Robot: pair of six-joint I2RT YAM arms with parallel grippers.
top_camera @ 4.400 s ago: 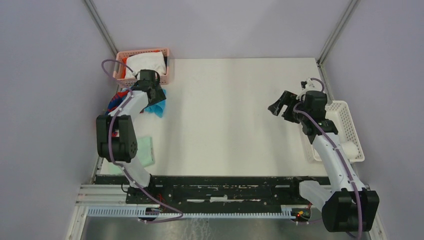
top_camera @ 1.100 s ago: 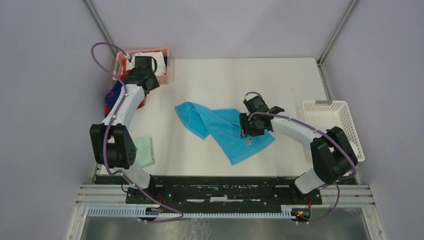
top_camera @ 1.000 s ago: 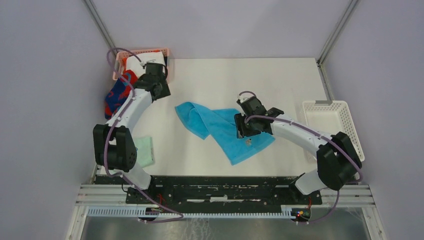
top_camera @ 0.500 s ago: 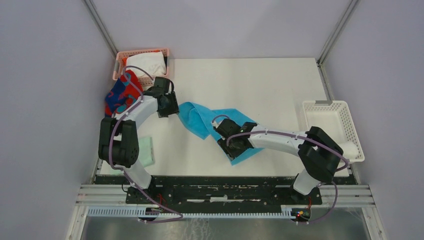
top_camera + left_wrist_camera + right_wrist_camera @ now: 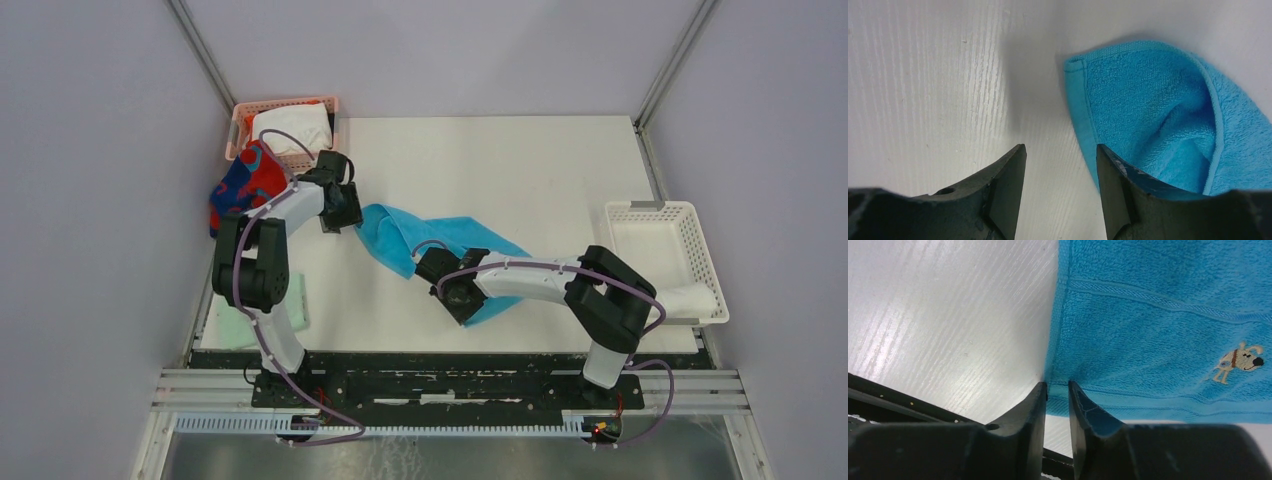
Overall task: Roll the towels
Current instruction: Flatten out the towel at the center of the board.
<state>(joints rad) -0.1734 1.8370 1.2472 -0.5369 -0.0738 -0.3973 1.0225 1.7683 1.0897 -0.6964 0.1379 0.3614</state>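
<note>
1. The step in hand, as I judge it, is to spread the blue towel [image 5: 400,238] flat. It lies partly folded over itself on the middle of the table [image 5: 520,165], so no rolling has begun.
2. The right gripper [image 5: 1057,390] has its jaws narrow around the towel's near edge. Whether they already pinch it, I cannot tell.
3. The left gripper [image 5: 1060,175] stands wide apart and holds nothing. One finger is over the towel's far corner and the other is over bare table.
4. The next move probably calls for the left jaws to close on that corner. Then both arms can pull apart to stretch the cloth.
5. The pink basket [image 5: 290,102] holds the white towel [image 5: 292,128].
6. The red towel [image 5: 245,185] lies just beside the pink basket, not inside.
7. The white basket [image 5: 650,207] has something white at its near end, and I cannot tell what it is.
</note>
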